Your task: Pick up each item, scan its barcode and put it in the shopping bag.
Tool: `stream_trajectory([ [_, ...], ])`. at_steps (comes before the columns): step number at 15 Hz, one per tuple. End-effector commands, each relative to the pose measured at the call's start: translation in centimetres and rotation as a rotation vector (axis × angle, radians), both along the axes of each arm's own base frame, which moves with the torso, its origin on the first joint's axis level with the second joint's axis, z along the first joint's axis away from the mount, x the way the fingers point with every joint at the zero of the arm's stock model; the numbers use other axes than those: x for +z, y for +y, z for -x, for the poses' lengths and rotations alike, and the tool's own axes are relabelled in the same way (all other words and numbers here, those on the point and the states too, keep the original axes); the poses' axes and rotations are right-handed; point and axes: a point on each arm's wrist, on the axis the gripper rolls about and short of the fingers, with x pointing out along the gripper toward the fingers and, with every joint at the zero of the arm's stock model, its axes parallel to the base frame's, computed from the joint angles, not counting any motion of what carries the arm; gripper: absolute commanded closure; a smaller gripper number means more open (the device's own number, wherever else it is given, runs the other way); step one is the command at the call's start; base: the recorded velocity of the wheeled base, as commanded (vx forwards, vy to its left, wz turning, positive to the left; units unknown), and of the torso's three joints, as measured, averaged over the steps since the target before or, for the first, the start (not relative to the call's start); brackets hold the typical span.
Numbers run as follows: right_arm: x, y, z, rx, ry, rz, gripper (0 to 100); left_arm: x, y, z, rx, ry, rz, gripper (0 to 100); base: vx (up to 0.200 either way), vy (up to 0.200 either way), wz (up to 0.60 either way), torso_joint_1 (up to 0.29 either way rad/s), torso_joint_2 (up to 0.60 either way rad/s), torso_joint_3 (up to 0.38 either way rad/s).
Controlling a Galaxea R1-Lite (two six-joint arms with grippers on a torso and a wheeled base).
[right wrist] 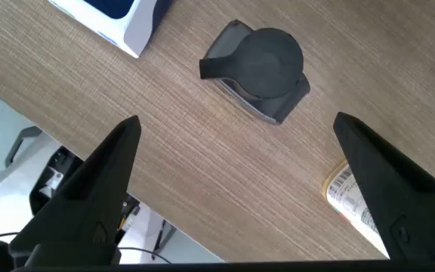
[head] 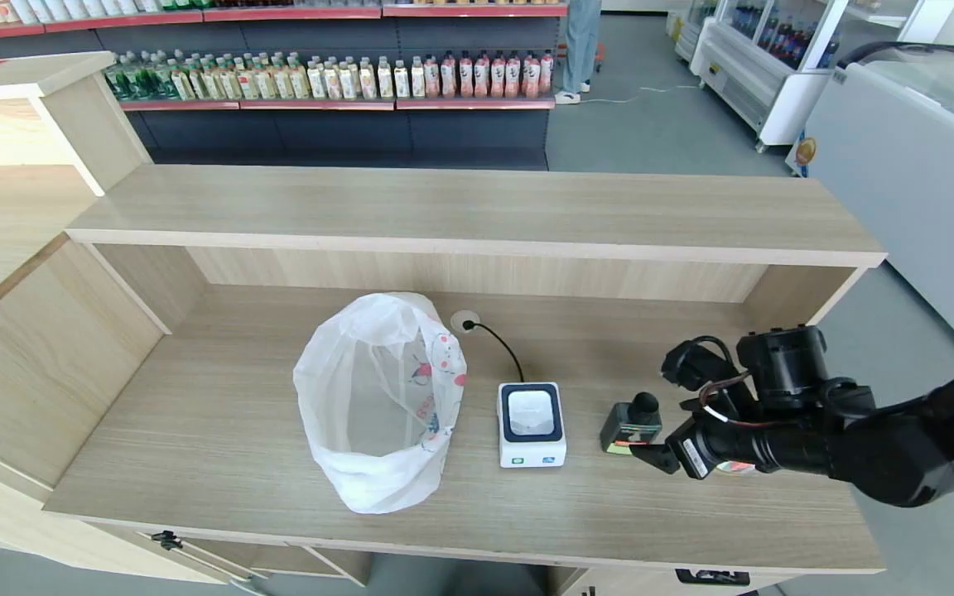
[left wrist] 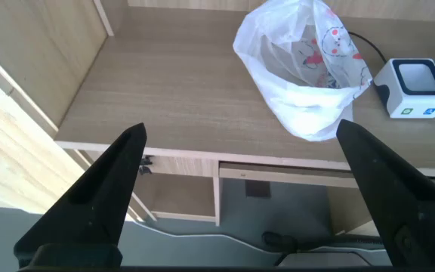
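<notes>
Right gripper (right wrist: 236, 127) is held wide, aimed at the bottle (right wrist: 261, 72), likely lined up for a grasp; scanner (head: 531, 422) and open bag (head: 378, 397) are set nearby for short transfers.

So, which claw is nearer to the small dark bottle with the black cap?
Right. The right claw is open just beside the bottle; the left claw is in front of the counter, short of the shopping bag.

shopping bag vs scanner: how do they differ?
The shopping bag is thin translucent white plastic, crumpled and open-topped; the barcode scanner is a rigid white box with a dark-framed window. The bag is larger. The scanner has a black cable; the bag none. Both stand on the wooden counter.
</notes>
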Motion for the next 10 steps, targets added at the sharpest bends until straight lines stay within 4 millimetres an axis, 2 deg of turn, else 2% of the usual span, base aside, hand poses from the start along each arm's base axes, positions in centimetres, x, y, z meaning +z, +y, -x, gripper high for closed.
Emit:
stream_trajectory([
  [1,-2.4,1.3,-2.4,0.019,0.036,0.019,0,0.0,0.0,0.0,0.000,0.000,0.000,0,0.000,0.000,0.00,0.000,0.00,0.000],
  [10,-4.3,2.8,-5.8,0.044,0.007,0.065,0,0.0,0.0,0.0,0.000,0.000,0.000,0,0.000,0.000,0.00,0.000,0.00,0.000],
])
